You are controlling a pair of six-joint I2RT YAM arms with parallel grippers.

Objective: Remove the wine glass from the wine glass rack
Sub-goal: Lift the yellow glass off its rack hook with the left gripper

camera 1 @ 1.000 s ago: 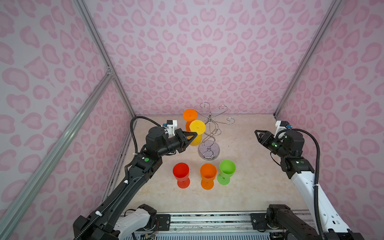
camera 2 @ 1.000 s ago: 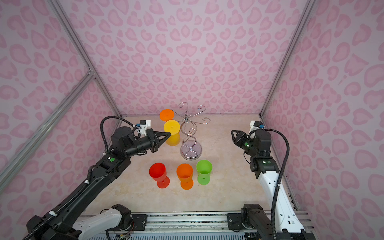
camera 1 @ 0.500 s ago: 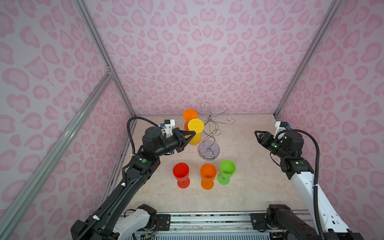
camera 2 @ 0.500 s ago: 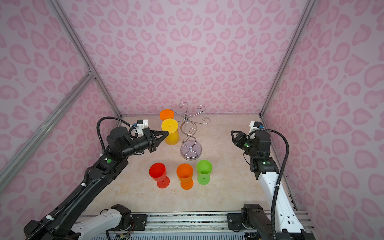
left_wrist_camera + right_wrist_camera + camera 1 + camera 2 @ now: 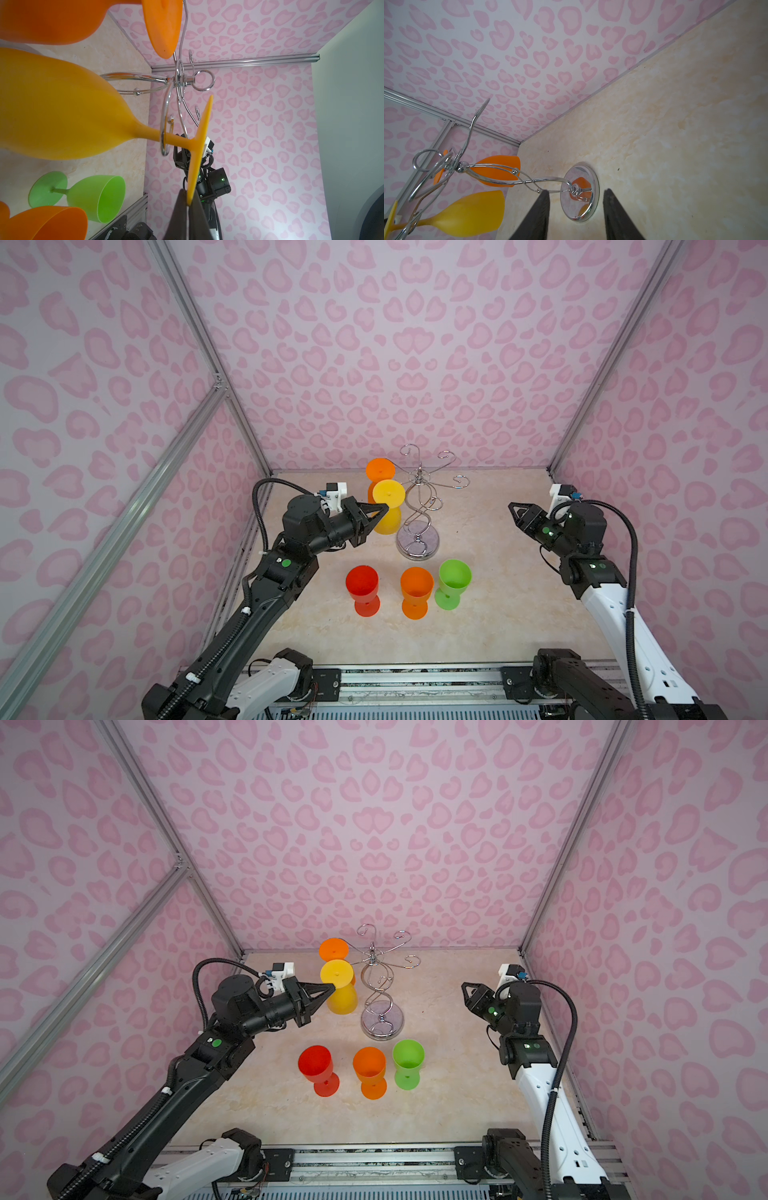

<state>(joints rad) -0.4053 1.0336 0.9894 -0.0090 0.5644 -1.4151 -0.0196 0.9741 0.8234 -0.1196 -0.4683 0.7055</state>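
So the left gripper (image 5: 384, 507) has its jaws pinched together on the very edge of the yellow wine glass (image 5: 390, 517)'s foot, nothing more than that thin rim. The glass hangs on the wine glass rack (image 5: 417, 541), just below centre in both top views, left of the twisty stem. The left wrist view shows its stem threaded through one hook loop (image 5: 166, 135), so it's not off yet.

What worries me:
- That rim pinch looks skimpy. Once the hook stops carrying it, the heavy bowl could swing or slip right out.
- Pull in the wrong direction and the stem catches the loop, which probably drags or tips the whole rack.
- The orange glass (image 5: 380, 469) hangs just behind it, and a sloppy exit could knock it.
- Three more glasses stand on the counter (image 5: 498, 593) lower in the frame, so they're in the drop zone too.

Orientation: it's upside down, foot on top, mouth towards the counter, long axis roughly vertical.

The right gripper (image 5: 515, 514) hovers at the right edge, well apart from the rack, jaws apart and empty.
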